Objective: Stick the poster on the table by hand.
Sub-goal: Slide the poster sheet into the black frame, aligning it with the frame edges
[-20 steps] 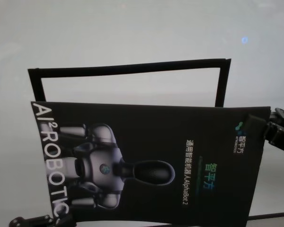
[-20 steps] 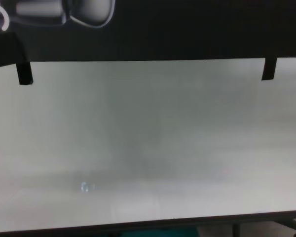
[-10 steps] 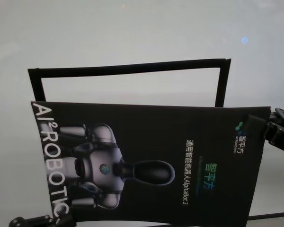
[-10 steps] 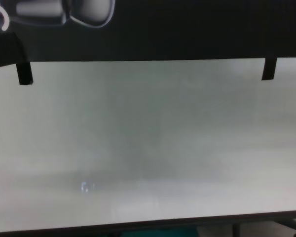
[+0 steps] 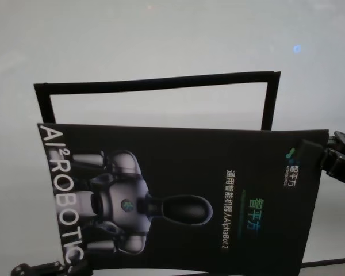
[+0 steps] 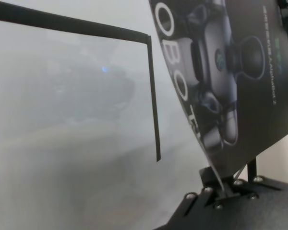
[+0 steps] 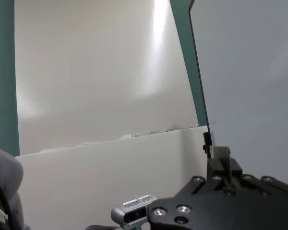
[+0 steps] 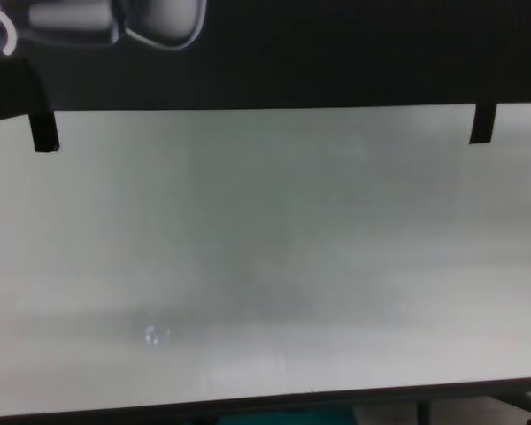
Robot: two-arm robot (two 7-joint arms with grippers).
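Observation:
The poster [image 5: 190, 190], a black glossy sheet with a grey-white robot and white lettering, hangs in the air above the table [image 5: 161, 34], slightly tilted. My left gripper [image 5: 23, 269] is shut on its lower left corner; the left wrist view shows the fingers [image 6: 221, 188] pinching the poster's edge [image 6: 240, 72]. My right gripper [image 5: 328, 158] is shut on its right edge; it also shows in the right wrist view [image 7: 220, 160], beside the poster's pale back [image 7: 249, 72]. In the chest view the poster [image 8: 336, 53] fills the top, above the table [image 8: 265, 266].
A frame of narrow black tape strips [image 5: 155, 83] lies on the table behind the poster, also in the left wrist view [image 6: 153, 96]. The near ends of its side strips show below the poster's edge. The table's dark front edge [image 8: 265, 403] is near.

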